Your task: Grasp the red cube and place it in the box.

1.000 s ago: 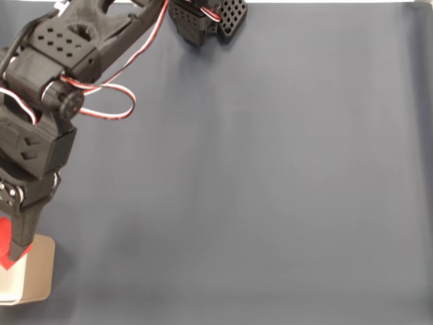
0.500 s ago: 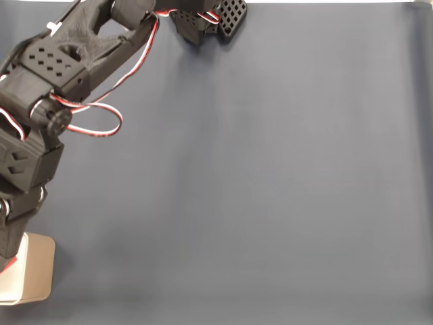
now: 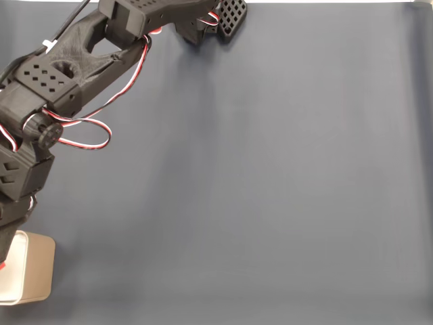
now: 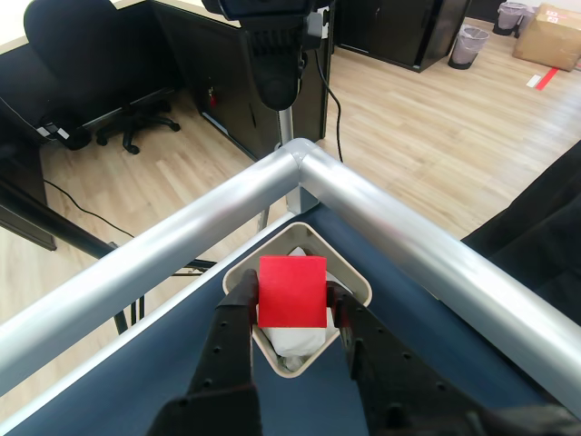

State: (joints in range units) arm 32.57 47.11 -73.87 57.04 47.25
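Fixed view: arm covers the box's left part; frame edge cuts the box off; fingers hidden.

Wrist view: gripper clamped on the cube, one finger at each side. Cube bright red, matte, plain, held directly above the box's white interior. Box rim white, corners rounded.

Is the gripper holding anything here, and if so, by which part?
Yes: the gripper holds the red cube, its fingers pressing two opposite side faces, directly above the open box.
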